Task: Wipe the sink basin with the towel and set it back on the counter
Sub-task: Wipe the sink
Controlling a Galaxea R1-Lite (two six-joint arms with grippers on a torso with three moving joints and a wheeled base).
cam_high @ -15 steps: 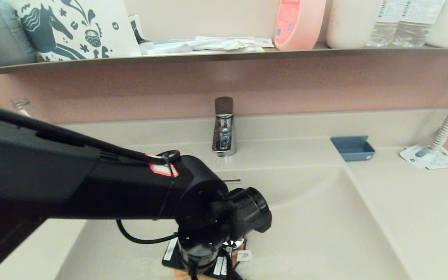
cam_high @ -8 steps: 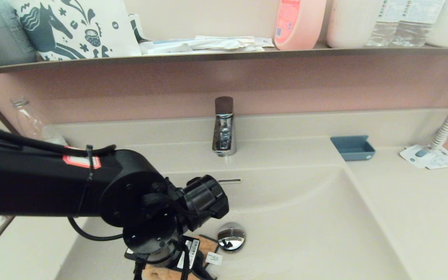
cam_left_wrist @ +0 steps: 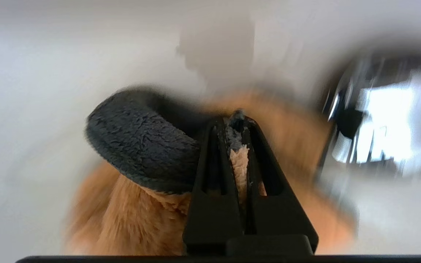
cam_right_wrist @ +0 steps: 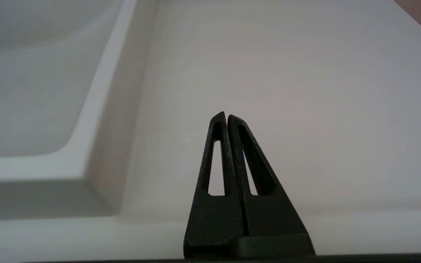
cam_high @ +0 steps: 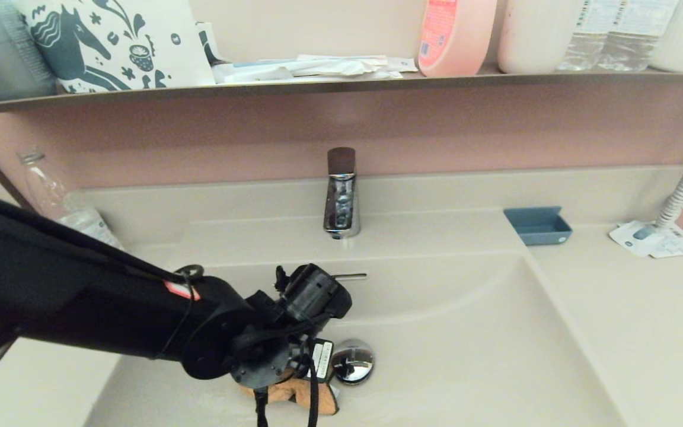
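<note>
The beige sink basin [cam_high: 472, 356] fills the lower middle of the head view, with its chrome drain plug [cam_high: 351, 362] and slot overflow [cam_high: 350, 276]. The orange-tan towel [cam_high: 300, 396] lies pressed on the basin floor just left of the plug, partly hidden under my left wrist. In the left wrist view my left gripper [cam_left_wrist: 236, 122] is shut on a fold of the towel [cam_left_wrist: 130, 219], whose grey reverse side [cam_left_wrist: 141, 146] curls up beside the fingers. My right gripper [cam_right_wrist: 227, 117] is shut and empty, parked over the counter [cam_right_wrist: 287, 91] right of the basin.
A chrome faucet [cam_high: 340, 196] stands behind the basin. A blue soap dish [cam_high: 538, 226] and a paper packet [cam_high: 656, 239] sit on the right counter [cam_high: 632, 320]. A plastic bottle [cam_high: 51, 190] stands back left. A cluttered shelf [cam_high: 341, 86] runs above.
My left arm has swept the towel from the basin's middle to the left, uncovering the drain plug, then swung its wrist back toward the plug. The right arm has not moved.
</note>
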